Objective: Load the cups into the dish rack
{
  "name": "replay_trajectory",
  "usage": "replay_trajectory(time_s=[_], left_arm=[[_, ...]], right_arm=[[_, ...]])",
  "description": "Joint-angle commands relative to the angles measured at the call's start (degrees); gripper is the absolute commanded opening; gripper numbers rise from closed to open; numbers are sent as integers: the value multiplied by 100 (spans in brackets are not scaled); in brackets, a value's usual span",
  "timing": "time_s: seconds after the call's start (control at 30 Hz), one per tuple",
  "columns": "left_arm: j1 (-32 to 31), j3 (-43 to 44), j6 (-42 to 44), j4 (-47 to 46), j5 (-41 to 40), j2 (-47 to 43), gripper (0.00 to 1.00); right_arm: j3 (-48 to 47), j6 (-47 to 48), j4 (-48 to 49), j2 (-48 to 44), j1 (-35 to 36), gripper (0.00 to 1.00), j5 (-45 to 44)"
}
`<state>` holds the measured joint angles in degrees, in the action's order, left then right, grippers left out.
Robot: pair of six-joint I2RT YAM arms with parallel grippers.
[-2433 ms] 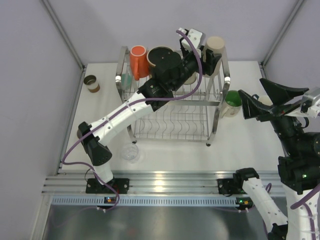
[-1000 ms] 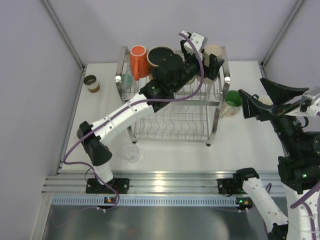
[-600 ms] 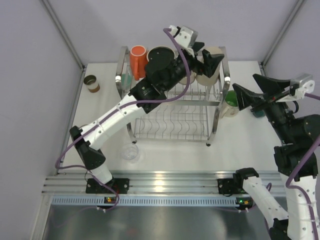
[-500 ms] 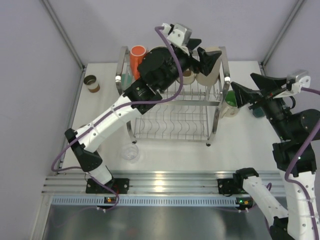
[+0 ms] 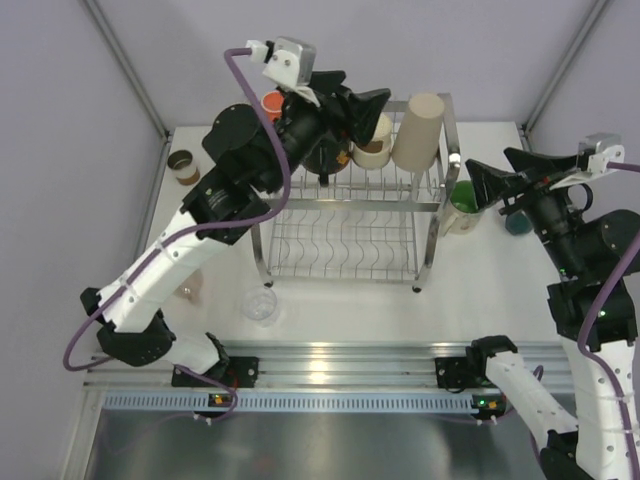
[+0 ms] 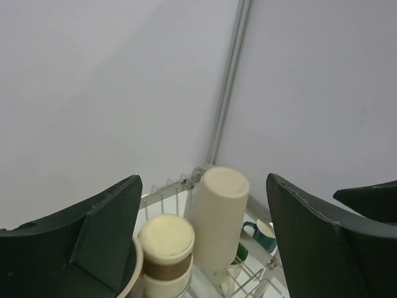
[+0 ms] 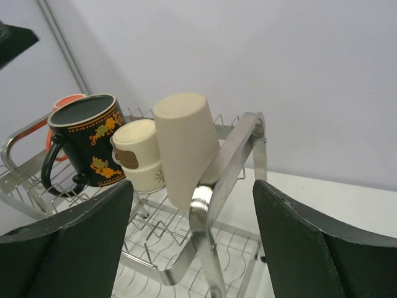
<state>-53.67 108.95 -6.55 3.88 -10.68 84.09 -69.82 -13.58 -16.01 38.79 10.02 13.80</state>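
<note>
Top external: my left tool [image 5: 362, 100] hangs wide open over the dish rack [image 5: 345, 203], upper centre; right tool [image 5: 497, 172] equally wide, mid-right.

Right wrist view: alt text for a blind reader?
A tall beige cup stands bottom-up in the dish rack, beside a squat cream mug and a black patterned mug. The right gripper, jaws open, frames the lower corners.

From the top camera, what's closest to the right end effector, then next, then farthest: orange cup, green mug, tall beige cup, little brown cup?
From the right end effector:
1. Green mug, right beside it.
2. Tall beige cup, rack's right end.
3. Orange cup, rack's left end.
4. Brown cup, table's far left.
</note>
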Motion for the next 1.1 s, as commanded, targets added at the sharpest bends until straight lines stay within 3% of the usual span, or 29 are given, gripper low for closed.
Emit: replay_trajectory(time_s=[0.0,0.2,0.3,0.4,0.63,0.8,0.9,0.93,1.07], left_arm=[[6,-31,267,788,-952,-813,86],[6,-734,890,948,-3322,-2008,86],[6,-892,1068,878,-4034,-2440,86],[6,-963,1076,975,-5053,-2652,85],[14,-1402,1577,790,-6594,-2416,81],[137,-1184,1665,798,-6754,-2056,79],[364,-639,1272,1560,-6633,-1617,79],[470,-229,965,2390,-6466,-1494,79],[1978,592,-1124,4379,-4204,-896,79]], right_arm=[[-225,-109,-236,-81,88,79,-273],[-207,-250,-227,-196,96,78,-229],[-190,-311,-209,-187,96,79,-159],[-146,-399,-183,-161,96,78,-53],[65,-461,-121,-196,96,78,96],[-40,-250,-297,-205,96,79,79],[-84,-162,-359,-196,96,79,61],[-93,-153,-394,-187,88,79,52],[-110,-118,-473,-187,96,79,105]])
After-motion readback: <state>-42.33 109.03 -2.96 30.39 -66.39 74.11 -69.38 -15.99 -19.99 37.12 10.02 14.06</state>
